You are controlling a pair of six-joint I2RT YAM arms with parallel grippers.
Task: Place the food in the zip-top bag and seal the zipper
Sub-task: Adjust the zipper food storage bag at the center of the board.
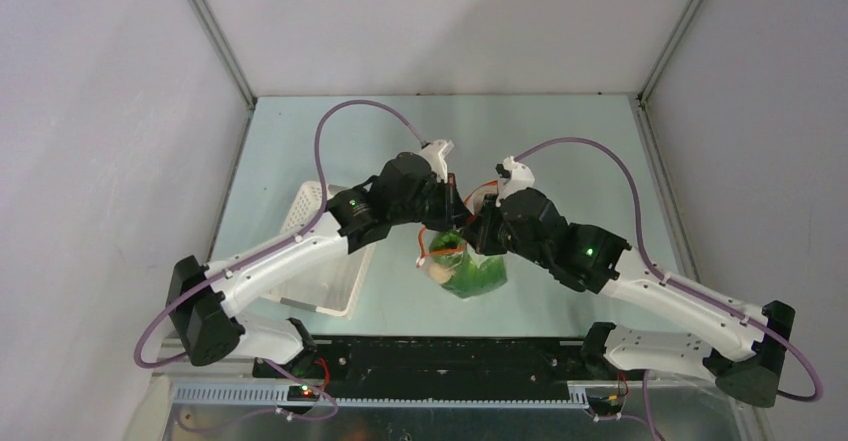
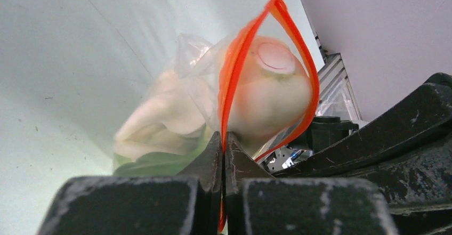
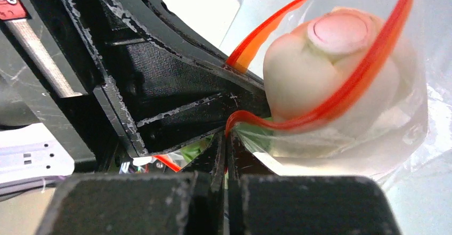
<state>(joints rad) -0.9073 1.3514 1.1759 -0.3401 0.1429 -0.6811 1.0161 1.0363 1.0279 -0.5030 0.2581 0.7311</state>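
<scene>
Red-orange zipper (image 2: 234, 59) gapes around a white bok choy base. The left gripper (image 2: 224, 144) and right gripper (image 3: 226, 139) both clench the strip, with the zip-top bag (image 1: 470, 271) between them, centre of the table (image 1: 560, 141). Best pull the ends apart to flatten the mouth, I reckon, but that bok choy base crowds it. White basket (image 1: 325, 261) sits at nine o'clock.

Your clear zip-top bag (image 1: 468, 269), red-orange zipper (image 2: 233, 75) gaping open, its ends pinched in left pincer (image 2: 223, 148) and right pincer (image 3: 226, 145), white bok choy base just beyond the tips, leaves deeper.
</scene>
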